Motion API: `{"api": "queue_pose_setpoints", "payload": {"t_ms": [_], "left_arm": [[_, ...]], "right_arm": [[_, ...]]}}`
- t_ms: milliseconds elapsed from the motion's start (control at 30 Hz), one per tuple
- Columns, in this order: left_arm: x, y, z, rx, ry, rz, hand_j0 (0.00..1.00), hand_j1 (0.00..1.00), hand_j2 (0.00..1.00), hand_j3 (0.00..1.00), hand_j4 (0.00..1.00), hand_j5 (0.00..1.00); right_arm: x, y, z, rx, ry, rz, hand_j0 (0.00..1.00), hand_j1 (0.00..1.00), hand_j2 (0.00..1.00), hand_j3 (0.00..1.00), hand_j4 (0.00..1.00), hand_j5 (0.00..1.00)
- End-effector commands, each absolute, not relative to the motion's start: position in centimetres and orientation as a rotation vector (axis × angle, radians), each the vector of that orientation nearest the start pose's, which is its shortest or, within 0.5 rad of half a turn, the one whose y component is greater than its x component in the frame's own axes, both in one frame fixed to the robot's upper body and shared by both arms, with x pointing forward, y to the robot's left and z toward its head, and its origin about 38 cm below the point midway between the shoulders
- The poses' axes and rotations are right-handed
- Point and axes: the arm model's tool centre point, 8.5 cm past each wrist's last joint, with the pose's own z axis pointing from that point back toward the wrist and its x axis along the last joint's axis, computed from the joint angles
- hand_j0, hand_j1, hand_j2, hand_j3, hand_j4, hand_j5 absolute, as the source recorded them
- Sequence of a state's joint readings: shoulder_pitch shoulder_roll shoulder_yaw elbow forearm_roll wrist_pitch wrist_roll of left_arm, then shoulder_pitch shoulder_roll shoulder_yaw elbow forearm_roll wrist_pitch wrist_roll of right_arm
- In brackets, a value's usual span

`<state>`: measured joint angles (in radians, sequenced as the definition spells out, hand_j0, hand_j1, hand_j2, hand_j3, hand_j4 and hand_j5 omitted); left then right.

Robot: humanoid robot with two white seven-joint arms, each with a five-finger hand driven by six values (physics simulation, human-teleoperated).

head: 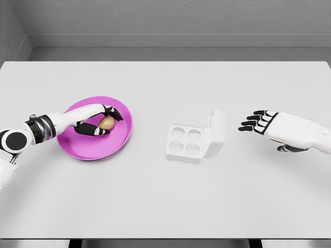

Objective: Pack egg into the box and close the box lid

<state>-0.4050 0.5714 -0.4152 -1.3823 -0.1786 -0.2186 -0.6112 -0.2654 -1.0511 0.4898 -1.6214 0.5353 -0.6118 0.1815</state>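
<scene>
Head view showed the left hand [98, 123] open around the egg [106, 122] on the pink plate [88, 151], at nine o'clock of the box [187, 141]. Its lid [217, 130] stood open (four cups empty), so packing and closing remained. The right hand [261, 123] hovered with fingers spread at three o'clock.

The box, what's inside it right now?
The box stands open, its lid tilted up on the right. Four round cups show, all empty. The egg is on the pink plate, between the open fingers and thumb of the left robot hand.
</scene>
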Motion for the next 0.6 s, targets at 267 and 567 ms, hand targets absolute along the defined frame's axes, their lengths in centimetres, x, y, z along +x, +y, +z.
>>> {"api": "queue_pose_setpoints", "payload": {"t_ms": [267, 567], "left_arm": [[43.3, 28.3, 13.0, 0.072, -1.348, -1.438, 0.41, 0.41, 0.41, 0.41, 0.41, 0.41], [43.2, 27.4, 14.8, 0.079, -1.408, -1.452, 0.39, 0.39, 0.39, 0.39, 0.39, 0.39]], "right_arm": [[35.5, -35.8, 18.0, -0.497, -1.430, 2.084, 1.00, 1.00, 1.00, 1.00, 1.00, 1.00], [35.6, -35.8, 18.0, -0.499, -1.430, 2.083, 1.00, 1.00, 1.00, 1.00, 1.00, 1.00]]}}
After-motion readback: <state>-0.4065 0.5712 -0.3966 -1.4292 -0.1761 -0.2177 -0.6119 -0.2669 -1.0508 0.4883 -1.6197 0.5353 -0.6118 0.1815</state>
